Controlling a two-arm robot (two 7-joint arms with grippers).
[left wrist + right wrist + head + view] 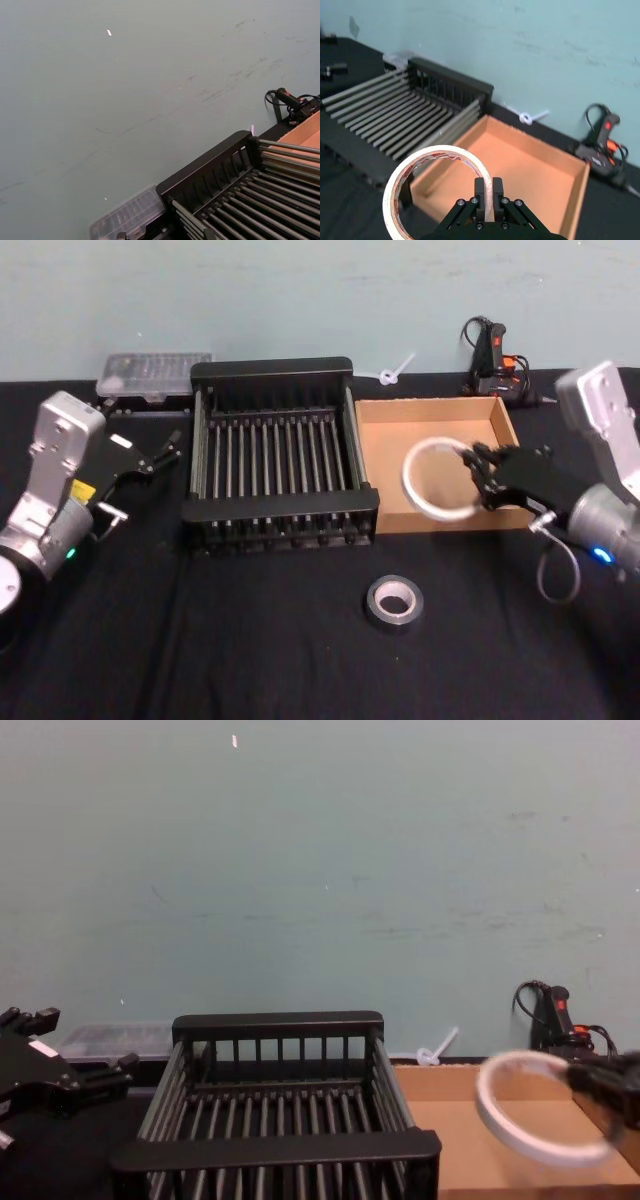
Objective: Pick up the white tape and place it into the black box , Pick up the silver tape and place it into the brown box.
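While the right gripper [478, 480] hung over the brown box [385, 502], it was clamped on the white tape [440, 480], its fingers [487, 197] pinching the ring's wall on the side nearest the wrist, one pad inside the hole and one outside. The roll stuck out ahead of the fingertips toward the black box [203, 445], which lay beyond the held ring on the far side from the wrist. It was carried tilted, neither flat nor fully on edge, so its hole faced partly upward and partly toward the slatted crate; being a ring, it had no long axis, only the plane of the hoop.

By the look of it the roll was thin and light, a narrow hoop with a wide opening, stiff enough to keep its round form under a single-sided pinch. Such a grip seemed likely to let the ring swing or pivot about the fingertips, and the smooth outer face might slip; a hold across the wall, as here, seemed the sensible place.

Below the gripper and nearer the robot, the silver tape [393, 602] lay flat on the black table [250, 640], hole up, well apart from both boxes. The left gripper [150, 455] sat idle beside the crate's outer wall, its fingers spread with nothing between them.
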